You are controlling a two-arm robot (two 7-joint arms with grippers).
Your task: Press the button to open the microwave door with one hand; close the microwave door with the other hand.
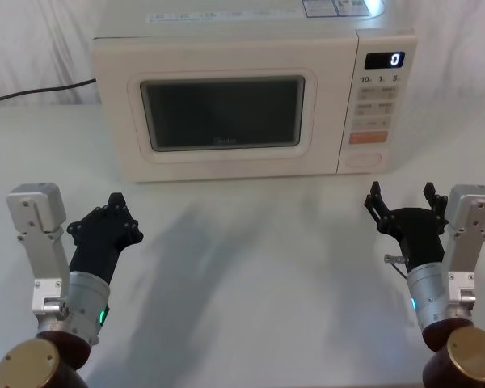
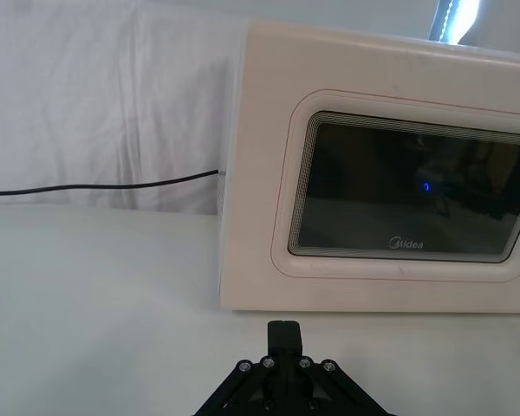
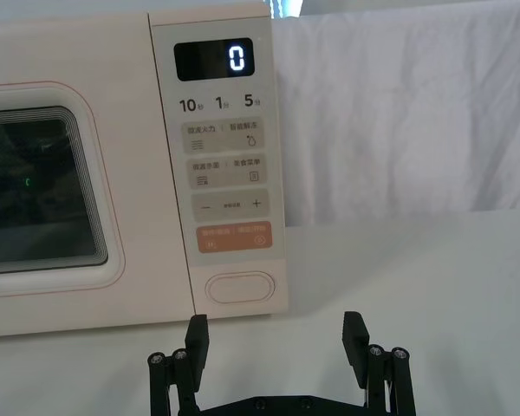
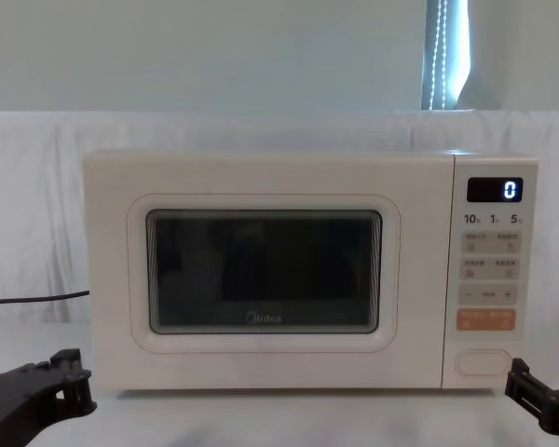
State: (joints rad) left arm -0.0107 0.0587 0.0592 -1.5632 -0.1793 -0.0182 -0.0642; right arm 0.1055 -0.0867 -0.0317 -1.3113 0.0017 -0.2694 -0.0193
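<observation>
The button (image 3: pixel 239 287) is set at the bottom of the control panel (image 3: pixel 222 165), at the microwave's right end, its long axis level. The door (image 1: pixel 222 113) is seen shut. The right gripper (image 3: pixel 276 338), fingers apart, lies nearer, pointed at it, well short. The left gripper (image 1: pixel 113 217), fingers together, waits near the table's (image 1: pixel 242 234) front left.

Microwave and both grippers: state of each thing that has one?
microwave door: shut, flush with the control panel.
button: untouched, nothing on it.
display: lit, reads 0.
left gripper: jaws closed, short of the microwave.
right gripper: jaws open, empty, facing the button.
</observation>
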